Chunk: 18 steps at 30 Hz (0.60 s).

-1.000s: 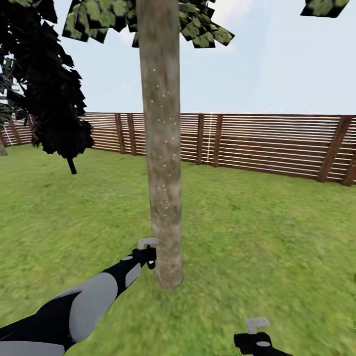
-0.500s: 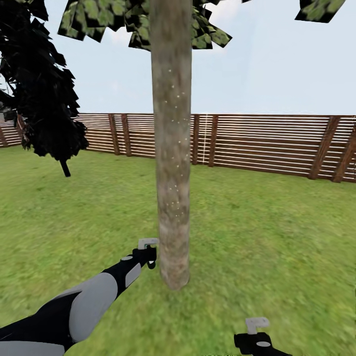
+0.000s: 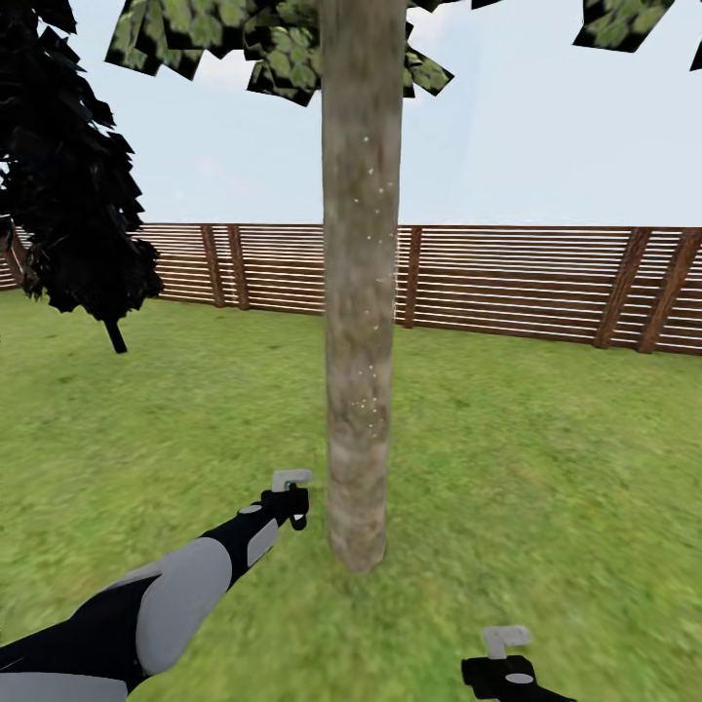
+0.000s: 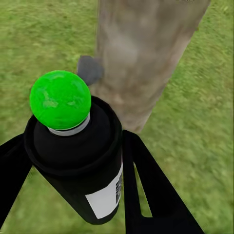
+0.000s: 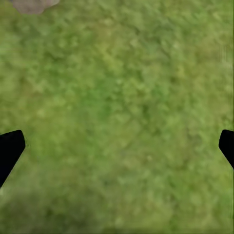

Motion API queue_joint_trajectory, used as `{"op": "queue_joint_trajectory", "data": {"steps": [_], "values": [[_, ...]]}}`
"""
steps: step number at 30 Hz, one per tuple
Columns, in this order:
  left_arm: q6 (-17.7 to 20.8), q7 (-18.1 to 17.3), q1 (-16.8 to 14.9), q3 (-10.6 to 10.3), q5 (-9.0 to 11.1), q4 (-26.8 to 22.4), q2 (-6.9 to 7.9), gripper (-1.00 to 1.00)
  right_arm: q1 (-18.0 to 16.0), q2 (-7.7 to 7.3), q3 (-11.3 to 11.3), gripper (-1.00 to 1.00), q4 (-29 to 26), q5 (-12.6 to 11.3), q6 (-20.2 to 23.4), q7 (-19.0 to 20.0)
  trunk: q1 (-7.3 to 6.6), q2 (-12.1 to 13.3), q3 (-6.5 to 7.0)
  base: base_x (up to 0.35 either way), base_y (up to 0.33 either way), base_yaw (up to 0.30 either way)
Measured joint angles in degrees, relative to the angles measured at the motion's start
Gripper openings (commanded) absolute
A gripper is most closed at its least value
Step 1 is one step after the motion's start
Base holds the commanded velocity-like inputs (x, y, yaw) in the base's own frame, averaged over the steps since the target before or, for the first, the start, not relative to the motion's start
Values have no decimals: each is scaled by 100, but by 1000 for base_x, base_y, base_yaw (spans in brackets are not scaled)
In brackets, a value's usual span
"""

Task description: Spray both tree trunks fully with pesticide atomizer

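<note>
Now left fingers (image 4: 146,180) clamping pesticide atomizer (image 4: 78,156) beside tree trunk (image 3: 361,292), right fingers (image 5: 9,148) wide.

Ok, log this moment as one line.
left gripper: shut on spray bottle | right gripper: open over grass | trunk: white specks, beside bottle

one tree trunk (image 3: 360,292), one dark cypress (image 3: 73,166), one slatted fence (image 3: 507,283), one spray bottle (image 4: 80,156), two hands

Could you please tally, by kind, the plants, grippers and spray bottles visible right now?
Leafy trees with a bare trunk: 1
Dark cypress: 1
Grippers: 2, left gripper and right gripper
Spray bottle: 1
Total: 5
</note>
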Motion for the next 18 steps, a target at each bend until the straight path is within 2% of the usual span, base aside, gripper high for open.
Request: {"op": "queue_joint_trajectory", "data": {"steps": [5, 16, 18], "values": [[-5, 0, -1, 0, -6, 1, -1, -100, 1, -1, 0, 100, 0, 0, -1, -1, -1, -1, 0, 92, 350, -193], [-14, 0, -1, 1, -7, 1, -1, -100, 1, -1, 0, 100, -1, 0, -1, -1, -2, -1, 0, 214, 333, -282], [-16, 0, 0, 0, -7, 1, -1, -100, 1, 0, 0, 100, 0, 0, 0, -1, -2, -1, 0, 150, 332, -149]]}}
